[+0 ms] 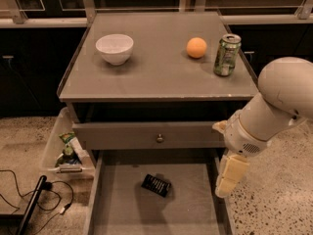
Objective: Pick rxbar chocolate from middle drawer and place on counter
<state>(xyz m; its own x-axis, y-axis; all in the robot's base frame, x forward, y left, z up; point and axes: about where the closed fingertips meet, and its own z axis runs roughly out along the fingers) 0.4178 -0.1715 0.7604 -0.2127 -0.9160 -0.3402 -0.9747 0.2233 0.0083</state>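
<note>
**Black bar lying in the open drawer, gripper hanging by the right wall**

The rxbar chocolate (156,185), a small flat black wrapper with rows of pale print, is lying askew on the smooth grey floor of the middle drawer (195,214), near its centre and apart from the low side walls. The drawer is standing pulled out, and the bottom edge of the view is cutting off its near end.

The gripper (231,176), a blocky cream piece at the end of a rounded white arm (274,106), is hanging over the drawer's right wall, well to the right of the bar. It is spread fully open.

Above, a grey drawer front (122,135) with a small round knob is sitting closed. The glossy grey counter (156,77) is carrying a white bowl (114,48), a round orange (196,47) and a green soda can (227,55). At the left, a pale bin (51,151) is holding items too small to make out.
</note>
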